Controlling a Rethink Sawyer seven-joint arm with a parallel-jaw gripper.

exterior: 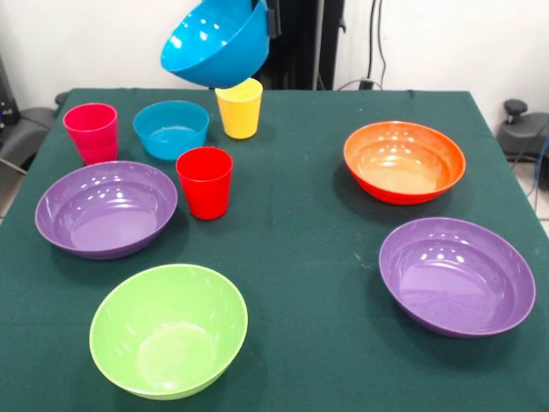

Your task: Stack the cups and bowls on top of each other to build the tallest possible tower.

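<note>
While the deep blue glossy plastic bowl [216,41] hangs tilted in the air at the frame's top, above the yellow plastic tumbler [239,107], no tower exists yet. The claw itself is hidden, so its opening cannot be told. Next likely calls for choosing a base bowl. The green-clothed worktop [309,257] meets a white wall.

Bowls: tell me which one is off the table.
The deep blue bowl, held tilted in the air at the back above the yellow cup. The small blue, orange, green and both purple bowls all sit on the green cloth.
</note>
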